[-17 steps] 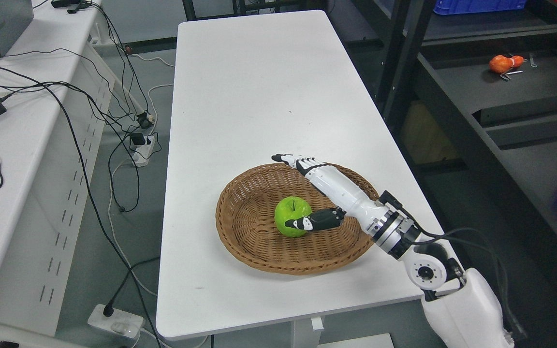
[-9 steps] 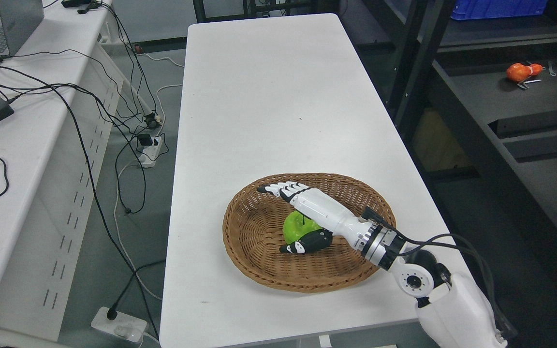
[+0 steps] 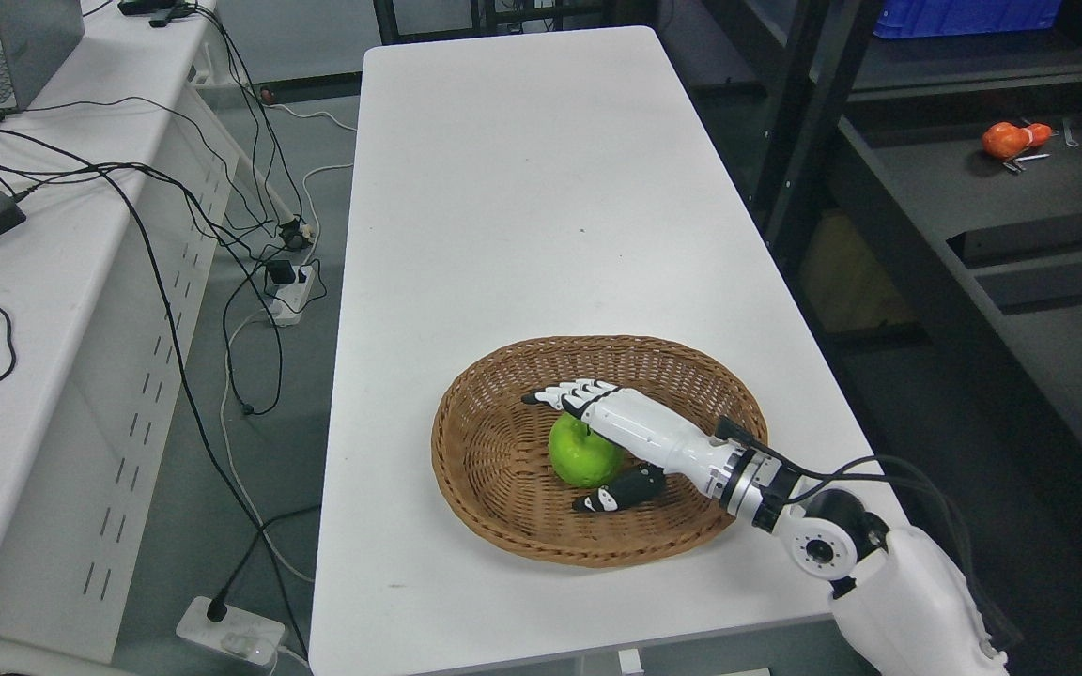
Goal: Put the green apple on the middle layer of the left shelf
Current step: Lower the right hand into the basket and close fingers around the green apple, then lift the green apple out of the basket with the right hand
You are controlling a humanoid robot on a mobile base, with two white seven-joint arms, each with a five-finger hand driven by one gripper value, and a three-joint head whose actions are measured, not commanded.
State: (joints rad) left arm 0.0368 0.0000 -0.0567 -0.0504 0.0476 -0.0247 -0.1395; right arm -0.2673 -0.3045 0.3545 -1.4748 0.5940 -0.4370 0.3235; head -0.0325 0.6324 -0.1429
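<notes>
I see green apple (image 3: 584, 452) in wicker basket (image 3: 485, 451), lower centre of frame. My right hand (image 3: 602, 441) cups it, fingers over top, thumb below, not yet closed. Lift and shelf placement remain.

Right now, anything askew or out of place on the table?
Nothing stands out. The round green apple sits intact in the brown wicker basket on the white table, nothing spilled. The right hand brackets the apple, fingers extended behind it, thumb in front, not closed.
</notes>
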